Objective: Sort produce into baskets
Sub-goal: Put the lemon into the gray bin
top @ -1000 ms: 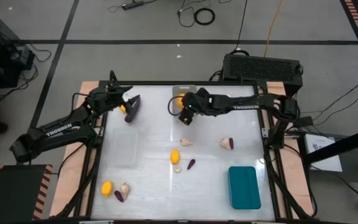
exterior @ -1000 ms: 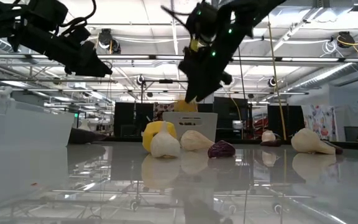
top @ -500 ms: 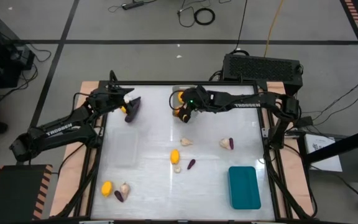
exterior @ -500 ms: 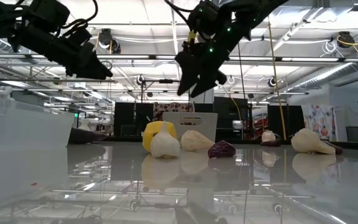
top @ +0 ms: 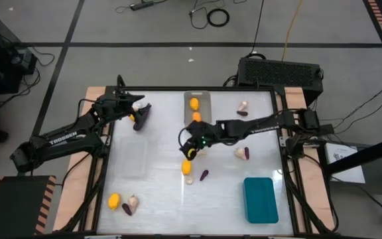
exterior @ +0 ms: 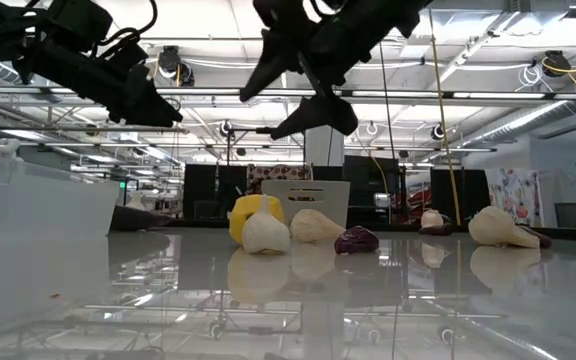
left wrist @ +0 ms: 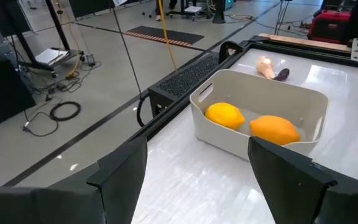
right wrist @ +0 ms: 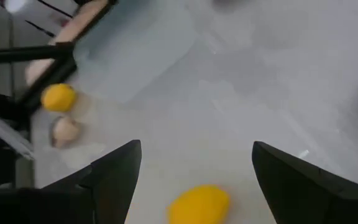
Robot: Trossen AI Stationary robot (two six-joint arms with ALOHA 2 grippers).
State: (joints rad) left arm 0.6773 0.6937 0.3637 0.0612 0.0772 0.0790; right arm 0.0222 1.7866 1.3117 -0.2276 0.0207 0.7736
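Looking down on a white surface partway through a sorting job. Counting two yellow fruits already lying in the grey basket, well beyond the right gripper toward the far edge. Finding nothing visible in the teal basket, well apart from that gripper toward the near right corner, and apparently nothing in the clear basket ahead of it on the left side.

Judging most of the work as not yet done. Leaving loose:
- a yellow fruit directly under the right gripper, with a garlic bulb and an eggplant piece just past it
- a bulb and a purple piece touching each other, out to the gripper's right
- another bulb and purple piece beside the grey basket
- a fruit, a bulb and a purple piece clustered at the near left corner
- a long eggplant just beside the left gripper

Stretching the right arm low across the middle of the surface, wrist tipped down, gripper spread wide and empty, hovering above the loose yellow fruit without touching it. Judging this as lining up to pick that fruit.

Holding the left arm raised at the far left corner, its gripper likewise released and carrying nothing, aimed toward the grey basket
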